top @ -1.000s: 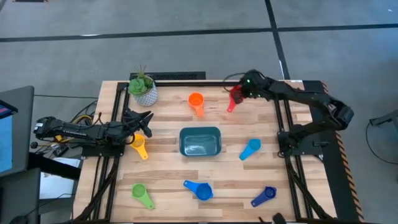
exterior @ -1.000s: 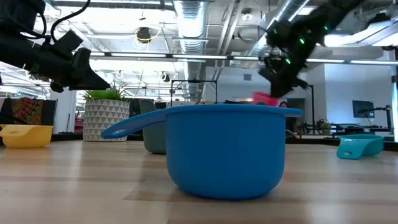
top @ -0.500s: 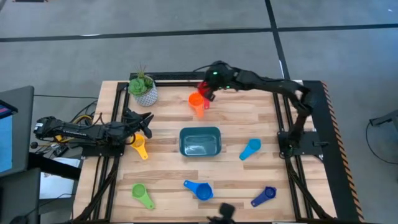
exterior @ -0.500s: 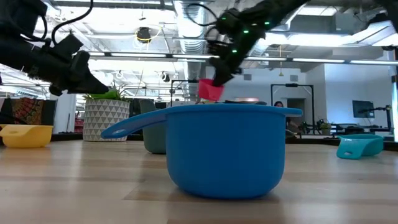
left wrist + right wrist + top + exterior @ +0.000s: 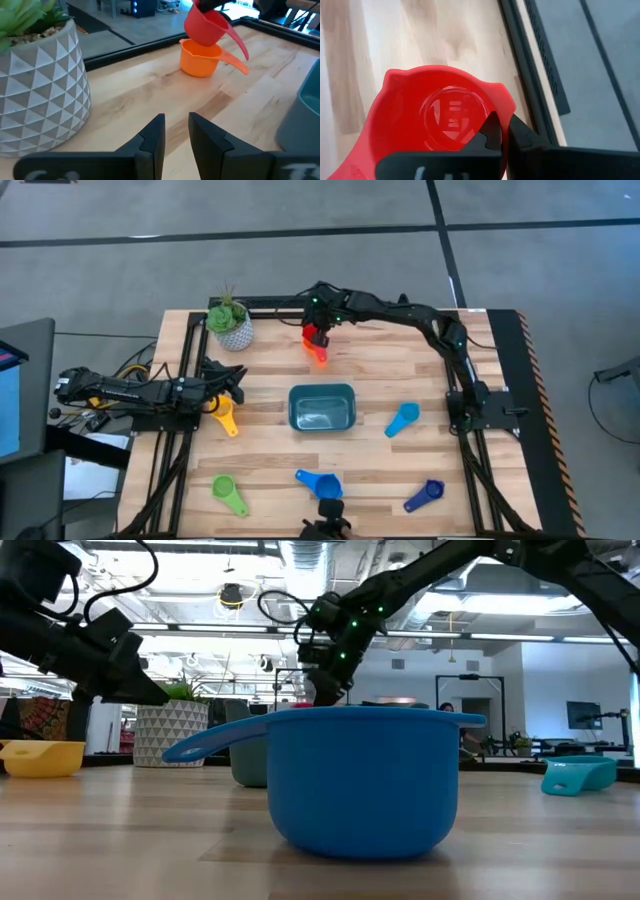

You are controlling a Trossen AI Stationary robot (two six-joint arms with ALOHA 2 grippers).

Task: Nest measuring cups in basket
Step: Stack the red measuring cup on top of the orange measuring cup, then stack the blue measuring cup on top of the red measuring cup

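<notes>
Red measuring cup [image 5: 207, 27] hangs just above the orange cup [image 5: 201, 59] at the table's far edge, pinched by its rim in the right gripper [image 5: 506, 131], fingers clamped on it. Teal basket [image 5: 322, 407] sits mid-table, well apart. Left gripper [image 5: 175, 129] hovers near the yellow cup [image 5: 223, 415], fingers slightly parted, holding nothing.

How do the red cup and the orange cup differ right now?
The red cup is held off the table by the right gripper, tilted; the orange cup sits upright on the wood, untouched. Red hangs directly above orange, not yet nested in it. Both are handled scoops of similar shape, their handles pointing the same way.
</notes>
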